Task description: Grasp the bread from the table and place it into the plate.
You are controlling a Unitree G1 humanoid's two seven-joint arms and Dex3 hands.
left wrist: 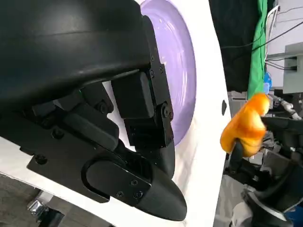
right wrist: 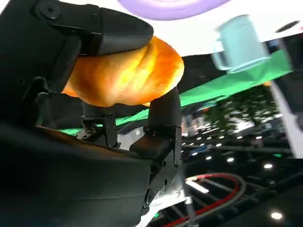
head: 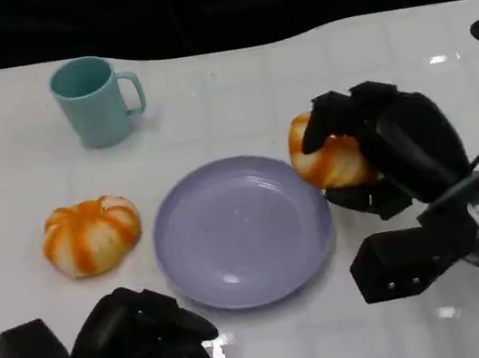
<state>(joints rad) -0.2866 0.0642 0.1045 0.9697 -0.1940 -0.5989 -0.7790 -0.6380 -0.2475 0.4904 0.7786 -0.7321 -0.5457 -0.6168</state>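
1. The left hand is seen nearest, low at the table's front edge, its fingers curled in with nothing held; it lies well apart from the held bread.
2. The plate lies in the middle of the table, bare of food.
3. The bread is gripped in the right hand, fingers wrapped over and under it, just beside the plate's right rim. In the left wrist view it appears lifted off the table.
4. The coming move is judged to turn on this: the plate lies to the left of the held bread, so a short carry leftward is needed. The bread's long axis cannot be told.
5. A second bun rests left of the plate.
6. A cup stands farthest back.
7. No writing or brand can be read.
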